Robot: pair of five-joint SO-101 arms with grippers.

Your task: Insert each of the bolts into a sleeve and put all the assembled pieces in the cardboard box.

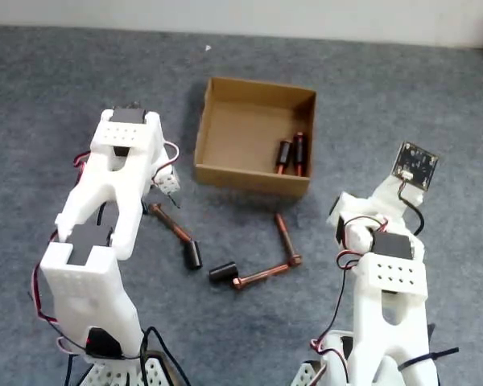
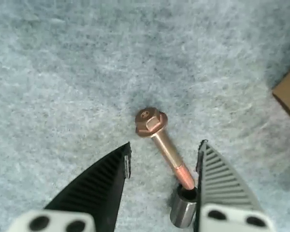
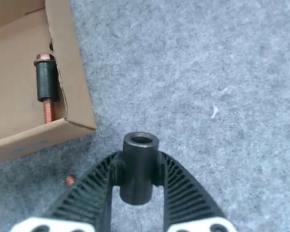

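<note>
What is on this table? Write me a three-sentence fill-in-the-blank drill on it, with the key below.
1. The right gripper is shut on a black ____.
2. The cardboard box holds ____ assembled pieces.
3. The left gripper straddles a copper bolt, its jaws ____.
Missing words: sleeve; two; open.

Two sleeved bolts (image 1: 291, 154) lie in cardboard box (image 1: 249, 180).
</note>
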